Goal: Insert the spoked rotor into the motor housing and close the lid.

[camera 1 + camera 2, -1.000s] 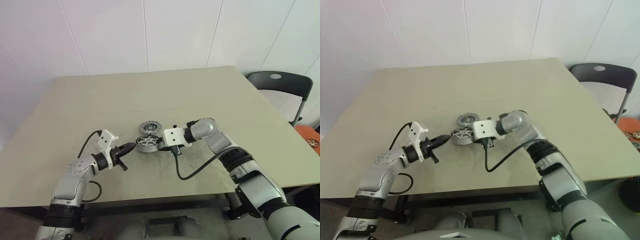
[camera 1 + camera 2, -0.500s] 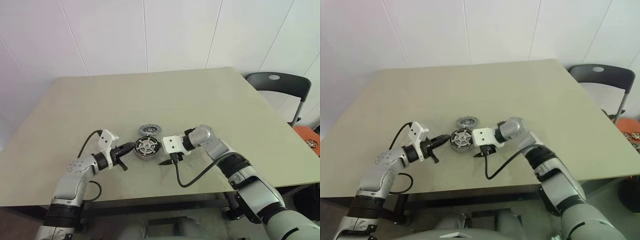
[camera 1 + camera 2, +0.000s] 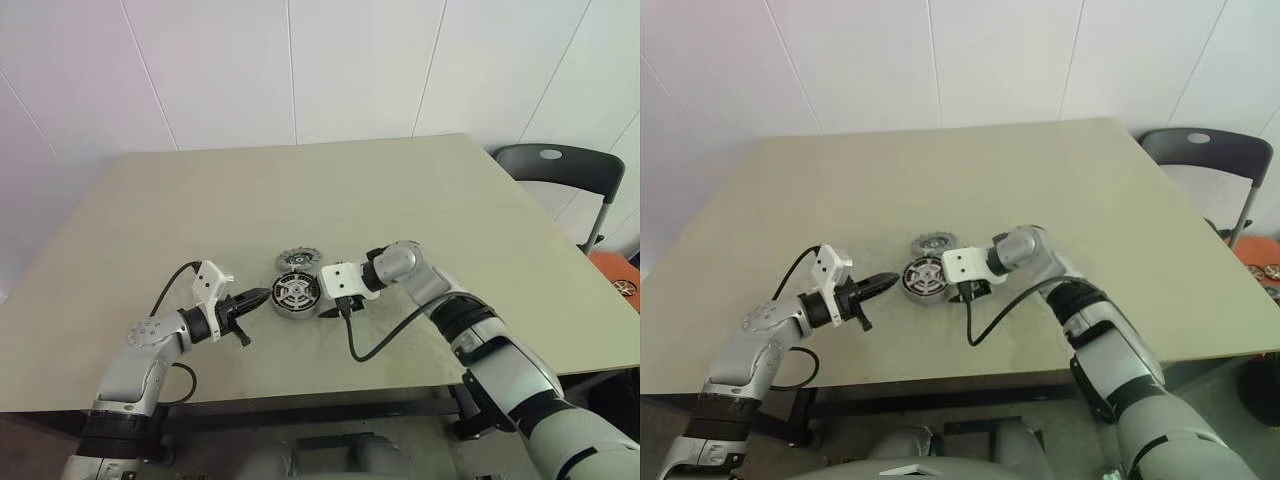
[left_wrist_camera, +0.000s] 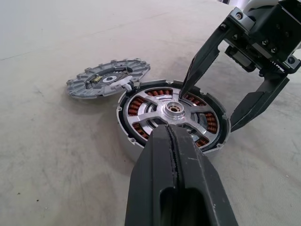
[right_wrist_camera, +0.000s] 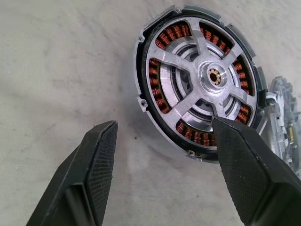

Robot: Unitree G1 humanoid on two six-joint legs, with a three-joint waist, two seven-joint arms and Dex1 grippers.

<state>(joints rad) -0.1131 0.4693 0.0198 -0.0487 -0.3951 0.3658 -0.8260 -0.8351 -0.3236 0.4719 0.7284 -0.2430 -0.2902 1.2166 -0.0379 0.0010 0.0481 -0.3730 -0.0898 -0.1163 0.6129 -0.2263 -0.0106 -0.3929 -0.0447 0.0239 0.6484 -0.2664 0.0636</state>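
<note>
- Head camera, left eye: on the pale beige table [image 3: 400, 190] the motor housing [image 3: 295, 295], a round silver-rimmed part with copper-brown windings, lies flat near the front middle. The spoked rotor [image 3: 294, 294], a grey metal disc with radial arms, sits inside that housing. Just behind the housing and touching its rim lies a flat grey notched round lid [image 3: 300, 259]. The left gripper [image 3: 262, 295] points at the housing's left side, its two black fingers pressed together, the tip right at the rim; whether it touches I cannot tell. The right gripper [image 3: 330, 307] hangs just right of the housing with its fingers spread. A dark grey chair [image 3: 555, 170] stands well to the right of the housing, beyond the table's edge.
- Head camera, right eye: the same layout, with the housing between the two grippers and a black cable [image 3: 990, 320] looping from the right wrist toward the table's front edge.
- Left wrist camera: the shut black fingers [image 4: 176, 179] lie against the housing's near wall. The copper windings show between the rotor's silver spokes. One finger of the right gripper comes down over the rotor's hub, the other stands outside the housing's rim.
- Right wrist camera: the two ribbed black pads [image 5: 101, 155] stand wide apart, gripping nothing; one overlaps the housing's edge, the other is over bare table beside it.
</note>
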